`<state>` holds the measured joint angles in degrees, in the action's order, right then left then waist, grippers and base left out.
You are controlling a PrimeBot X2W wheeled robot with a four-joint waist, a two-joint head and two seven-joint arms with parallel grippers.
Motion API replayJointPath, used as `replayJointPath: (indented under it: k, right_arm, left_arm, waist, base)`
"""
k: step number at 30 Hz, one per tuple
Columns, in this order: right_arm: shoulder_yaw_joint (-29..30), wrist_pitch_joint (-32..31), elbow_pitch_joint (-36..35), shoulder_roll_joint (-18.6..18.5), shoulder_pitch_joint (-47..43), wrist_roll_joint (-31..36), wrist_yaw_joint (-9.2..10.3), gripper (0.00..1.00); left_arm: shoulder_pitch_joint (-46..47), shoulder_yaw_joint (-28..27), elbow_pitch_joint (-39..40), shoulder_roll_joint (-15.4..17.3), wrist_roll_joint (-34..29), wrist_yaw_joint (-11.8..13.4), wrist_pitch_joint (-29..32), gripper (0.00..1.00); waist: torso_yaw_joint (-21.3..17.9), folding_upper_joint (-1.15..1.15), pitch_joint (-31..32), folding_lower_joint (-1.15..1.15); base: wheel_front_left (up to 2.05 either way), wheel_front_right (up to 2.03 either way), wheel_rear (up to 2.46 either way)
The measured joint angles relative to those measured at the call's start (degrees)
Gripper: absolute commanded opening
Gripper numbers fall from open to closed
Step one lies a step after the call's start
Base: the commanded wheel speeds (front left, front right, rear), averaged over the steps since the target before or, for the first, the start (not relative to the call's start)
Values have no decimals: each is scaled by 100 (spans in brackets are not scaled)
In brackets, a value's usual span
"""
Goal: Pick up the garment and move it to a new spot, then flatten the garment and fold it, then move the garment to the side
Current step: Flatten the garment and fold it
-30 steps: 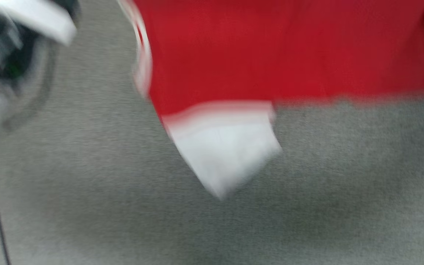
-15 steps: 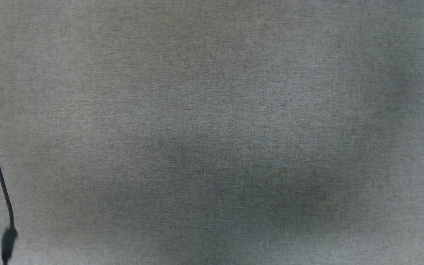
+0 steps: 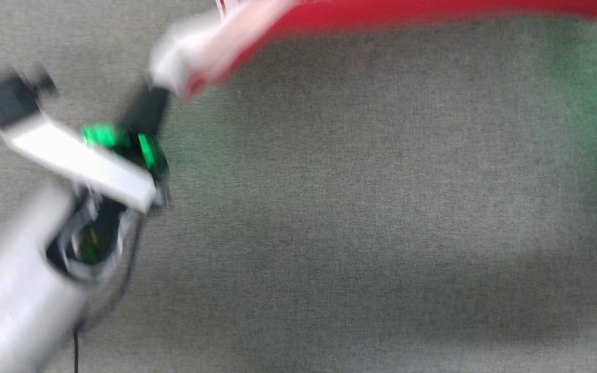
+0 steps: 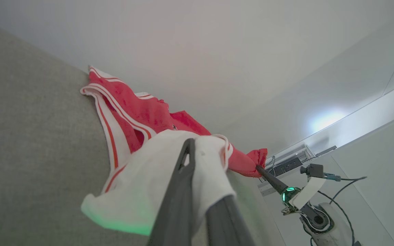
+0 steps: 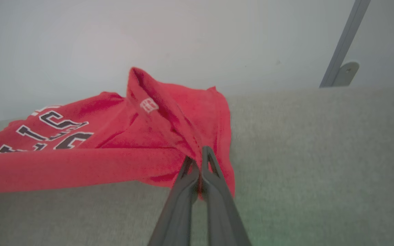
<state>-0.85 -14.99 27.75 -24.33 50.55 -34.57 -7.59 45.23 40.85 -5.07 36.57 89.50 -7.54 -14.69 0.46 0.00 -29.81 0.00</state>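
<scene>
Carpet (image 3: 355,207) spreads beneath garment (image 5: 80,164) pinched by left claw (image 4: 197,150) and right claw (image 5: 199,159).

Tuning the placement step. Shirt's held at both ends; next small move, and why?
Probably lower both together, keeping the spread, to lay it flat: left gripper shut on the white sleeve end, right gripper on a red edge, and the garment spans between them over the grey surface.
</scene>
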Motion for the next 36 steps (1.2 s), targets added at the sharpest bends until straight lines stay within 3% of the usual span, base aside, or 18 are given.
replayJointPath:
  k: [10,22,28,36]
  right_arm:
    - [122,-631,-1693,-372,-2803,-636,9,0]
    - [1187,-1140,-3346,65,-4963,-720,9,0]
    - [1427,-1301,-3724,337,-5187,-680,9,0]
    - [1469,-1298,-3538,609,-4404,-612,9,0]
  left_arm:
    - [-2404,-283,1210,68,-606,0,-22,0]
    - [-4137,-461,2137,187,-1271,0,-26,0]
    - [-4198,-520,2265,265,-1561,0,-27,0]
    - [-2881,-286,2091,469,-1426,0,29,0]
  waist:
    - [98,0,479,0]
    - [129,0,787,0]
    - [54,0,785,0]
    - [-74,0,625,0]
  base:
    - [0,0,0]
    - [0,0,0]
    - [0,0,0]
    - [0,0,0]
